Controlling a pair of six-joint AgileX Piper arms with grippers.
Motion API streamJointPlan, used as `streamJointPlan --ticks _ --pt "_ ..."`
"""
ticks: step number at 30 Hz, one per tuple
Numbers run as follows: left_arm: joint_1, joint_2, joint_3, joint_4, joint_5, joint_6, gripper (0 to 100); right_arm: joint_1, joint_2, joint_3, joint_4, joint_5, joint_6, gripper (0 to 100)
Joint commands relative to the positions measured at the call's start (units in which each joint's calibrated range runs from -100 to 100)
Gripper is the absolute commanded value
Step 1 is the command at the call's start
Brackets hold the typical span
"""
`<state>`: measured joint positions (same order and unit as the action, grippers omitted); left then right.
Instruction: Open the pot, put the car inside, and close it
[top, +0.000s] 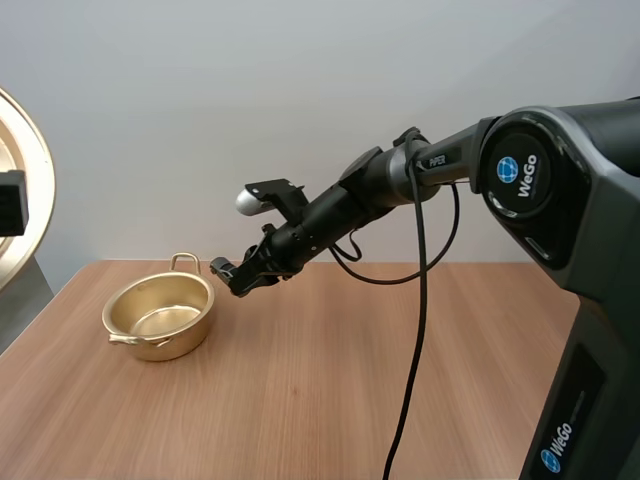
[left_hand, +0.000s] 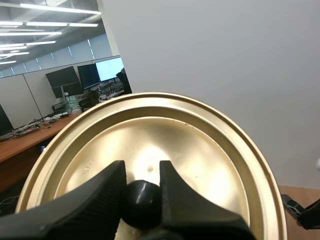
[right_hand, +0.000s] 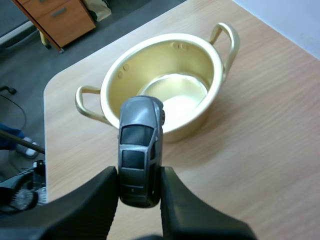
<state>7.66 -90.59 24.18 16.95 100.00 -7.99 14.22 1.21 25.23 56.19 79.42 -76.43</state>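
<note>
Holding the car just beside the open pot, our right gripper pinches its sides. Our left gripper is closed on the lid, aloft. Next we should centre over the pot and let go.

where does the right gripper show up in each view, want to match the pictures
high view: right gripper in the air beside the pot's right rim, above the table.
left wrist view: right gripper small and far off, past the rim of the lid.
right wrist view: right gripper near, pinching the car in front of the pot.
shared landmark: the wooden table.
</note>
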Motion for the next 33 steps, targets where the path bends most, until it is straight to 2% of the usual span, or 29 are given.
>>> streamJointPlan --ticks 1,6,16,22,33 --pt "0.03 0.1 0.0 0.0 0.0 0.0 0 2.5 0.1 -0.2 -1.6 -8.7 0.0 0" --pt "0.03 0.1 0.0 -0.4 0.0 0.0 0 6.0 1.2 -3.3 -6.9 -13.9 1.0 0" --pt "0.03 0.1 0.0 -0.4 0.0 0.0 0 6.5 10.9 -15.0 -7.2 -13.9 3.9 0" --pt "0.03 0.1 0.0 -0.4 0.0 0.0 0 6.9 17.7 -20.6 -7.7 -8.1 5.1 0" --pt "1.18 0.1 0.0 -0.4 0.0 0.0 0 11.4 20.4 -26.0 -8.6 -10.5 6.3 0"
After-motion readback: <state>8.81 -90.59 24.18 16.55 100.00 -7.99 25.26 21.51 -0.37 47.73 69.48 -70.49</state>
